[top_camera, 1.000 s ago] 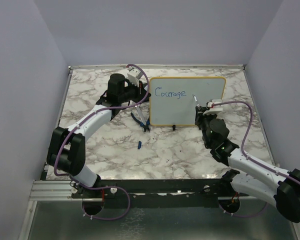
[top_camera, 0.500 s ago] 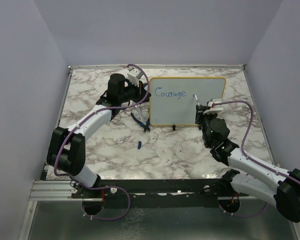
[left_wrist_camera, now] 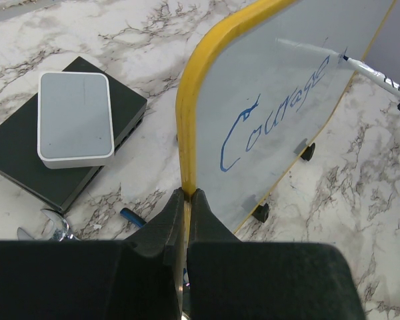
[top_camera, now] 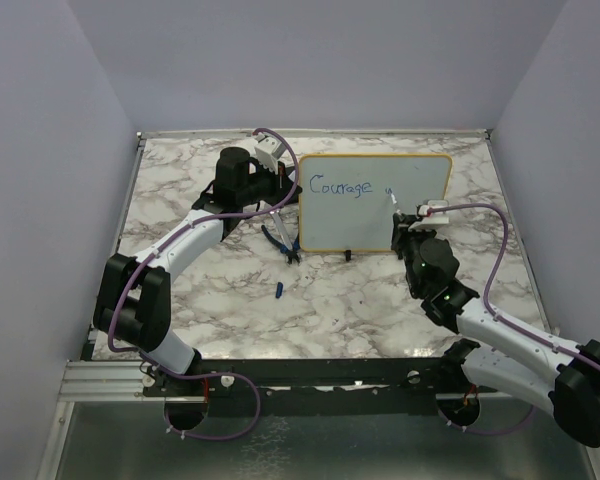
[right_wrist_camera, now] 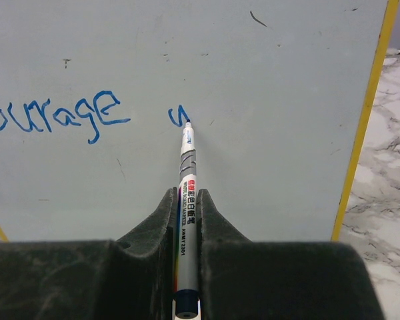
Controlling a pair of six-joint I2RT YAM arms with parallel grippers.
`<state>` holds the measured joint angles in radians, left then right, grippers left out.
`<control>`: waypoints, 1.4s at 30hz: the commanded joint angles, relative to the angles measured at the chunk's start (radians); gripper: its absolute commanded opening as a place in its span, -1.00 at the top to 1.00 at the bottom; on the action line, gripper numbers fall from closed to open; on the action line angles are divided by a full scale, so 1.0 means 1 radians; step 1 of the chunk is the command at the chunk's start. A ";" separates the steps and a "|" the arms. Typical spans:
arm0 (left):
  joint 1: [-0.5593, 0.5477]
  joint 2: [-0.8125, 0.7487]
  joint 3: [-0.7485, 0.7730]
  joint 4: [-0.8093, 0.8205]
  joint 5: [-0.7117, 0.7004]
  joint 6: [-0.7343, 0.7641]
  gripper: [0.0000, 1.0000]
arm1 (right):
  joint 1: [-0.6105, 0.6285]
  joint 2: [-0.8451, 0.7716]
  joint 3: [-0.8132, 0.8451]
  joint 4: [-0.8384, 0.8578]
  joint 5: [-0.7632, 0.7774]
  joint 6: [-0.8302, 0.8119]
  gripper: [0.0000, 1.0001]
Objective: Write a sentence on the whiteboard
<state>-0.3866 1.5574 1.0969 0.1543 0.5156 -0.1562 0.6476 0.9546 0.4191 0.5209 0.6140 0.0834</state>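
You're standing the whiteboard [top_camera: 375, 200] up on its black feet [left_wrist_camera: 260, 213] toward the far side of the marble table [top_camera: 330, 300]. Its writing face is turned toward the arms, so the right arm is reaching it head-on.

Your left gripper [left_wrist_camera: 187, 195] is pinching narrow on the yellow frame [left_wrist_camera: 187, 120] at the board's left edge. That's working as a brace, I'd say, so the board isn't sliding or tipping back as the pen presses on it.

Your right gripper [right_wrist_camera: 187, 197] is clamping the marker [right_wrist_camera: 186, 167] lengthwise between its fingers, barrel running straight out ahead. That's putting the tip square onto the surface and in plain sight of the wrist camera.

The tip is touching the board just right of the word "Courage" [right_wrist_camera: 53, 113], at the end of a small blue stroke [right_wrist_camera: 177, 119] shaped like a u. So you're opening a second word on the same line, with a gap left after the first, and there's plenty of white running out to the right edge.

The grey-and-black box [left_wrist_camera: 75, 120] and the blue-handled pliers [top_camera: 280, 240] are lying left of the board, off the writing face, and aren't getting in the pen's way. With one word and a bit written, the sentence is looking far from done.
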 commanded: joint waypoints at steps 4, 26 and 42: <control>-0.010 -0.025 -0.003 -0.019 0.017 0.010 1.00 | -0.005 -0.007 -0.011 -0.022 0.043 0.006 0.98; -0.011 -0.029 -0.003 -0.019 0.017 0.012 1.00 | -0.005 0.020 0.051 0.053 0.045 -0.087 0.98; -0.011 -0.029 -0.003 -0.019 0.015 0.010 1.00 | -0.005 -0.068 0.021 -0.002 0.048 -0.049 0.98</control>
<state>-0.3866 1.5574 1.0969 0.1535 0.5156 -0.1562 0.6468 0.8715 0.4404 0.5362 0.6315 0.0116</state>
